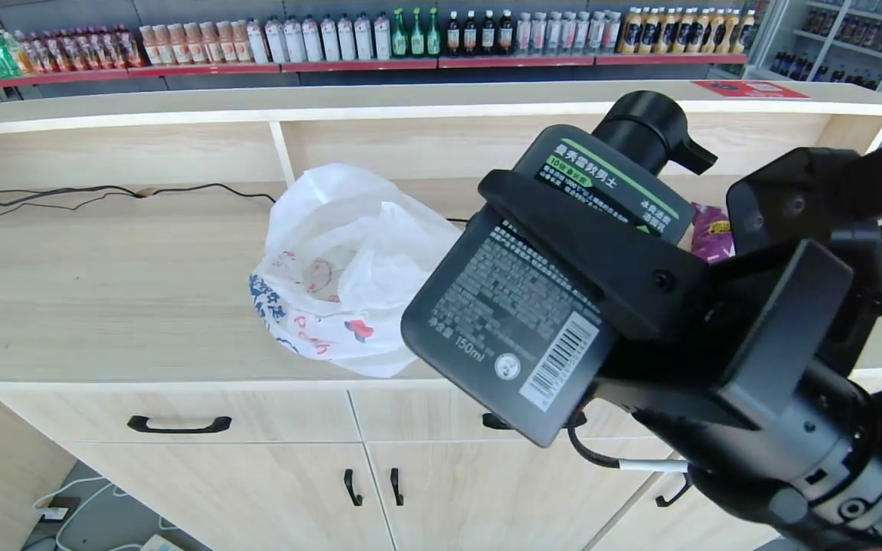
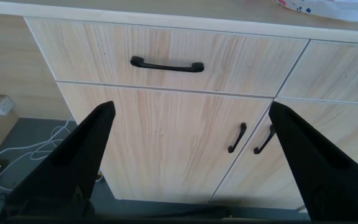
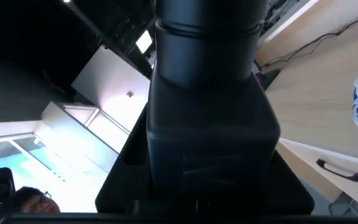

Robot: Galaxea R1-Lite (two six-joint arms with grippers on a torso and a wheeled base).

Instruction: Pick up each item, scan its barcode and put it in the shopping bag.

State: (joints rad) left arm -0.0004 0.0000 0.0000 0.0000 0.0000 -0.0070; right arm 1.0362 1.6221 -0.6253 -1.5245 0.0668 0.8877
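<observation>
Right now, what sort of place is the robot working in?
Most likely a small shop's checkout. Rows of drink bottles fill red-edged shelves behind a long wooden counter, a white shopping bag lies on it, and a black pump bottle is held up with its barcode showing.

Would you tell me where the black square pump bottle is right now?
In the head view, the black square pump bottle is held up in the right gripper, right of the white plastic shopping bag on the wooden counter.

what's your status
Right claw shut on black pump bottle, barcode in view. Left claw open, empty. Shopping bag on counter, nothing blocking it.
</observation>
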